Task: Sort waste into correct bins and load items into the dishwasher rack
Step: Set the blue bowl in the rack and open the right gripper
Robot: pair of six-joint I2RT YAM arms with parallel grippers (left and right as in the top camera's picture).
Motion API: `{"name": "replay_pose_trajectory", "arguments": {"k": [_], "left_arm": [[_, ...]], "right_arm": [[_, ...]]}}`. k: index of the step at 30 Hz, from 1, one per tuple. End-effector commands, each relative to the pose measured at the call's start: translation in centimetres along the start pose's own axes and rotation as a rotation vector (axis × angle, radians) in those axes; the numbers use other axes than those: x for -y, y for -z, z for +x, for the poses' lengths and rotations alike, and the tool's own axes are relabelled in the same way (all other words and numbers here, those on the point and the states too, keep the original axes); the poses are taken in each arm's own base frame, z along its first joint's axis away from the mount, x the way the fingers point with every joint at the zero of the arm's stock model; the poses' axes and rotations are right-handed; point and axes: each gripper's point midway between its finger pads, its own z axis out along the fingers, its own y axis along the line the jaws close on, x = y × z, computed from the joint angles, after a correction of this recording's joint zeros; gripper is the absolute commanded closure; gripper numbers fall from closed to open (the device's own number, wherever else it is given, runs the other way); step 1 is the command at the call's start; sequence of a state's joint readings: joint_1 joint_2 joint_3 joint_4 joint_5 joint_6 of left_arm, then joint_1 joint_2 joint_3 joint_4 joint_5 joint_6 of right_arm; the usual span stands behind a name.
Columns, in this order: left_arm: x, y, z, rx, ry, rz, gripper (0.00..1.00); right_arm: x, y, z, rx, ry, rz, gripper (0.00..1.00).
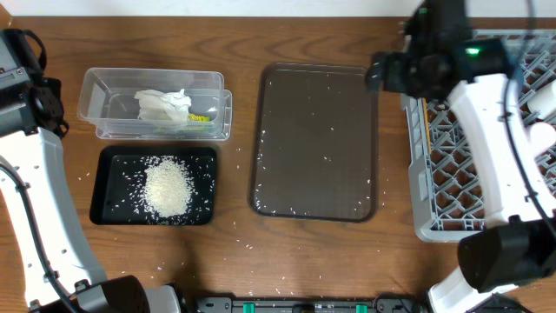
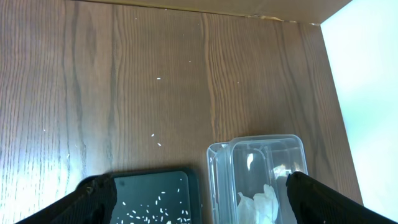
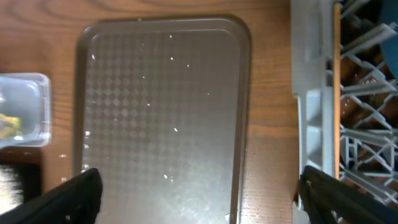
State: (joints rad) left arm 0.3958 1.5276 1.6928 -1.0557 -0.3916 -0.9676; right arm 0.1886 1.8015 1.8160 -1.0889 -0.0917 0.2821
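The clear container (image 1: pixel 95 109) holds the crumpled white napkin (image 1: pixel 162 105) and the yellow wrapper scrap (image 1: pixel 199 116). The black tray (image 1: pixel 109 207) below it holds a pile of white rice (image 1: pixel 167 188). The grey dishwasher rack (image 1: pixel 434 174) stands at the right; a wooden chopstick (image 3: pixel 336 87) lies along its edge, and white cups show at its right side (image 1: pixel 543 100). My left gripper (image 2: pixel 199 199) is open and empty, high above the tray (image 2: pixel 155 199) and container (image 2: pixel 261 174). My right gripper (image 3: pixel 199 199) is open and empty above the brown tray's right rim, beside the rack (image 3: pixel 317 124).
The flat brown serving tray (image 1: pixel 314 143) lies in the middle with a few stray rice grains on it. Loose grains are scattered on the wooden table around both trays. The right arm hangs over the rack's left side. The table's far edge shows in the left wrist view (image 2: pixel 261 15).
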Motion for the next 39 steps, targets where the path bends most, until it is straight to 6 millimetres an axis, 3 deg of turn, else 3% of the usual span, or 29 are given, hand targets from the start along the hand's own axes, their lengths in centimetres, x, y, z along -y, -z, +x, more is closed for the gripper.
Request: {"name": "replay_pose_trajectory", "arguments": {"k": [1,3,6,13,18,21,26,31,33,34,39], "left_arm": [[-0.2,0.0,-0.3,0.011,-0.005,-0.011,0.10],[-0.2,0.0,-0.3,0.011,-0.005,-0.011,0.10],[-0.2,0.0,-0.3,0.011,-0.005,-0.011,0.10],[-0.2,0.0,-0.3,0.011,-0.005,-0.011,0.10],[-0.2,0.0,-0.3,0.011,-0.005,-0.011,0.10],[-0.2,0.0,-0.3,0.011,-0.005,-0.011,0.10],[-0.2,0.0,-0.3,0.011,-0.005,-0.011,0.10],[-0.2,0.0,-0.3,0.011,-0.005,-0.011,0.10],[-0.2,0.0,-0.3,0.011,-0.005,-0.011,0.10],[-0.2,0.0,-0.3,0.011,-0.005,-0.011,0.10],[-0.2,0.0,-0.3,0.011,-0.005,-0.011,0.10]], "right_arm": [[-0.4,-1.1,0.0,0.019,0.014,0.083,0.21],[-1.3,-1.7,0.4,0.007,0.037,0.081,0.23],[-1.1,-2.7,1.0,-0.017,0.029,0.122,0.23],[-1.0,-6.6,4.0,-0.154,-0.057,0.126,0.52],[-1.3,-7.5,5.3,-0.216,-0.051,0.114,0.42],[-1.5,-6.2,5.3,-0.204,-0.025,0.116,0.35],[-1.6,-2.8,5.7,-0.167,0.010,0.158,0.35],[-2.3,1.1,7.3,-0.127,0.125,0.273,0.33],[-3.3,2.3,8.0,-0.107,0.181,0.295,0.23],[-3.8,2.7,8.4,-0.105,0.205,0.300,0.02],[-5.7,3.4,10.5,-0.135,0.293,0.288,0.01]]}}
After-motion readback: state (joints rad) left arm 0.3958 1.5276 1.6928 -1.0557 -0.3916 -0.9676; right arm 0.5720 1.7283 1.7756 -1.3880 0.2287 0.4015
